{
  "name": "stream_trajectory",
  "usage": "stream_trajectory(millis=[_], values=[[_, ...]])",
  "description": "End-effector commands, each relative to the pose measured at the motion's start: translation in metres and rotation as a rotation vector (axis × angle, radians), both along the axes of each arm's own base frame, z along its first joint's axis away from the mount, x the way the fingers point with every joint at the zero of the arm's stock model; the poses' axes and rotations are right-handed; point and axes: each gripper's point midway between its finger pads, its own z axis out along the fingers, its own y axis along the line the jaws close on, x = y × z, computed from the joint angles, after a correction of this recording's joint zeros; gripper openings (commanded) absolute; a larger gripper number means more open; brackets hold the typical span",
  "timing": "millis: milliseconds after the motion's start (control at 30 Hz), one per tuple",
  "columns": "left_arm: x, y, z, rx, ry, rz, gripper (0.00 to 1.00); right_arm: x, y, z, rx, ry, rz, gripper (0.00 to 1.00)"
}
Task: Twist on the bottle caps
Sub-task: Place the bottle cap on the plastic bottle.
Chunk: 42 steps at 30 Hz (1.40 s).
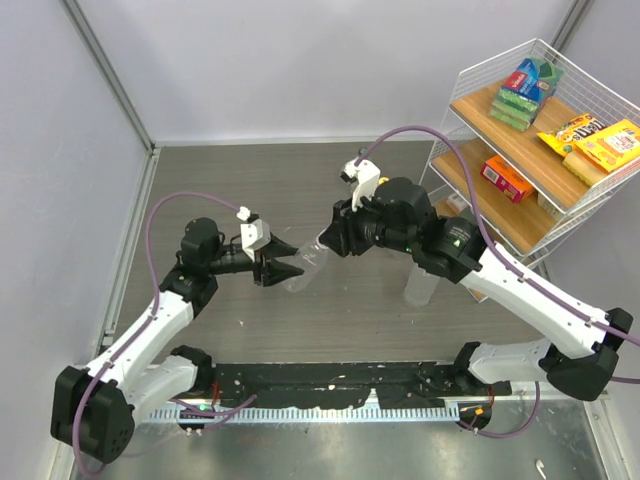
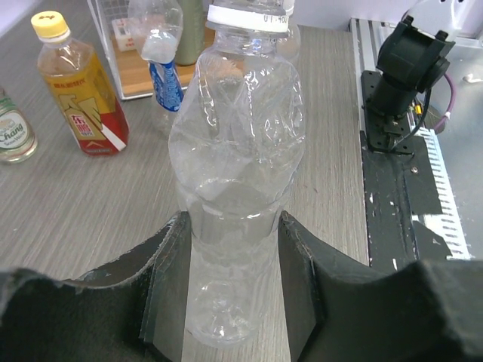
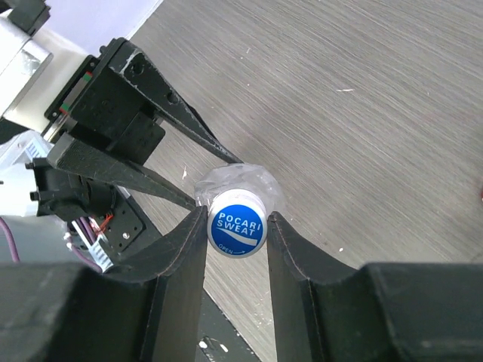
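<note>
My left gripper [image 1: 280, 268] is shut on the lower body of a clear bottle [image 1: 308, 262]. In the left wrist view the bottle [image 2: 238, 173] stands between the two pads, gripper [image 2: 234, 286]. A white cap with a blue middle [image 3: 237, 224] sits on the bottle's neck. My right gripper [image 1: 335, 238] is shut on this cap, one finger touching each side, gripper [image 3: 237, 226]. The cap's white rim shows at the top of the left wrist view [image 2: 249, 15]. The amber bottle [image 2: 79, 90] with a red label carries a yellow cap [image 2: 49, 24].
A clear bottle [image 1: 420, 285] stands under my right arm. A blue-labelled bottle [image 2: 162, 60] and a green-labelled one [image 2: 13, 128] stand near the amber bottle. A wire shelf rack [image 1: 470, 175] with boxed snacks is at the right. A black rail [image 1: 330, 385] runs along the near edge.
</note>
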Motion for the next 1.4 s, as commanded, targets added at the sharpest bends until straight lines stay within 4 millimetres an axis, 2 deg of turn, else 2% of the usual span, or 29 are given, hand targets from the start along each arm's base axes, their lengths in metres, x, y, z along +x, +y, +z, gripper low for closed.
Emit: stream_trajectory(millis=[0, 167, 400, 533, 600, 700, 867, 900, 1000, 1200, 1367], values=[[0.01, -0.007, 0.055, -0.102, -0.195, 0.002, 0.0, 0.003, -0.006, -0.012, -0.016, 0.129, -0.125, 0.28], [0.015, -0.009, 0.051, -0.093, -0.191, 0.011, 0.0, 0.008, -0.01, -0.011, -0.024, 0.137, -0.178, 0.47], [0.022, -0.01, 0.021, -0.07, -0.104, 0.033, 0.0, 0.016, -0.015, -0.006, -0.035, 0.084, -0.201, 0.61], [0.024, -0.012, 0.011, -0.083, -0.059, 0.046, 0.0, 0.014, -0.014, 0.003, -0.006, 0.05, -0.175, 0.78], [0.025, -0.012, 0.008, -0.092, -0.054, 0.049, 0.0, 0.012, -0.013, 0.007, 0.004, 0.034, -0.155, 0.82], [0.025, -0.013, 0.007, -0.101, -0.05, 0.042, 0.0, 0.009, -0.015, 0.01, 0.003, 0.012, -0.133, 0.85], [0.012, -0.015, 0.005, -0.106, -0.057, -0.031, 0.0, -0.001, -0.02, 0.018, -0.038, -0.095, -0.011, 0.85], [0.01, -0.015, 0.005, -0.107, -0.056, -0.041, 0.0, -0.013, -0.017, 0.021, -0.026, -0.098, 0.063, 0.85], [0.007, -0.015, 0.007, -0.114, -0.064, -0.053, 0.0, -0.024, -0.023, 0.028, -0.059, -0.206, 0.173, 0.85], [0.001, -0.015, 0.012, -0.125, -0.071, -0.072, 0.0, -0.025, -0.042, 0.052, -0.048, -0.336, 0.153, 0.85], [-0.008, -0.013, 0.018, -0.134, -0.107, -0.101, 0.0, -0.028, -0.047, 0.05, -0.051, -0.335, 0.147, 0.84]])
